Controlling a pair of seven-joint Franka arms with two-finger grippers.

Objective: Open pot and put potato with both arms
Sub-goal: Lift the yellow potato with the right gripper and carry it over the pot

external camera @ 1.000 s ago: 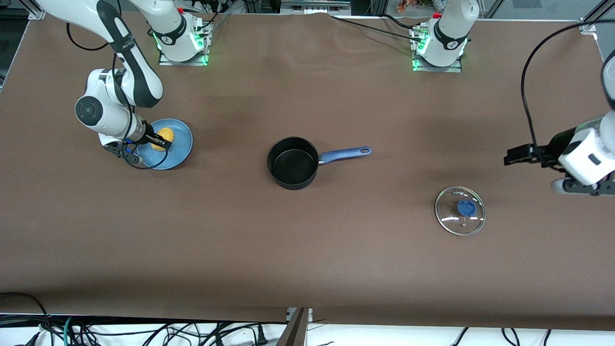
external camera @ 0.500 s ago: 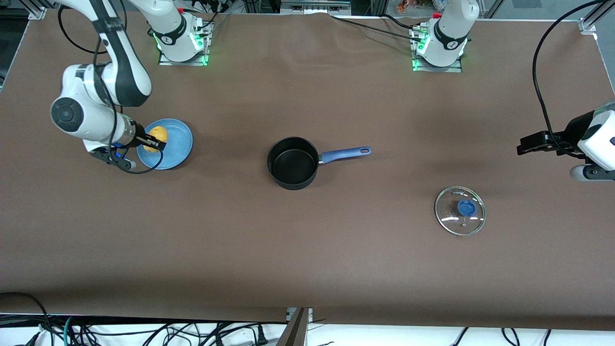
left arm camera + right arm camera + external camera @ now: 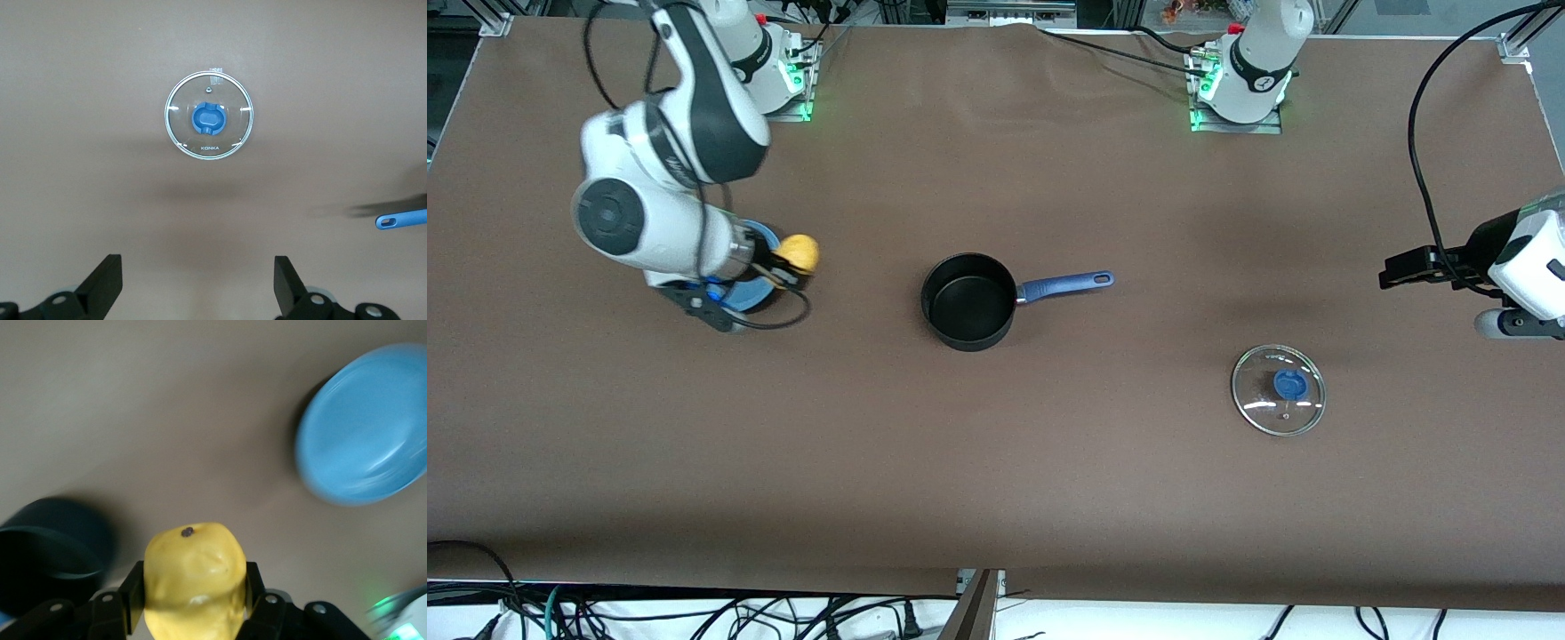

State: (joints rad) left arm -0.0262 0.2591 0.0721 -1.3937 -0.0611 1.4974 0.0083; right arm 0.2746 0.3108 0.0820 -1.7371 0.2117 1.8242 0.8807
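The black pot [image 3: 968,302] with a long blue handle [image 3: 1067,285] stands open at the table's middle; it shows dark in the right wrist view [image 3: 47,553]. Its glass lid [image 3: 1278,390] with a blue knob lies flat on the table toward the left arm's end, and shows in the left wrist view [image 3: 209,125]. My right gripper [image 3: 787,269] is shut on the yellow potato [image 3: 798,256], held in the air beside the blue plate; the potato fills the jaws in the right wrist view [image 3: 193,581]. My left gripper [image 3: 1392,268] is open and empty, high over the table's left-arm end.
A light-blue plate [image 3: 752,292] lies toward the right arm's end, partly under the right wrist; it shows empty in the right wrist view [image 3: 367,447]. The pot's handle tip shows in the left wrist view [image 3: 401,219]. Both arm bases stand at the table's back edge.
My right gripper has lifted the potato off the blue plate and carried it toward the pot. The left arm has barely moved.
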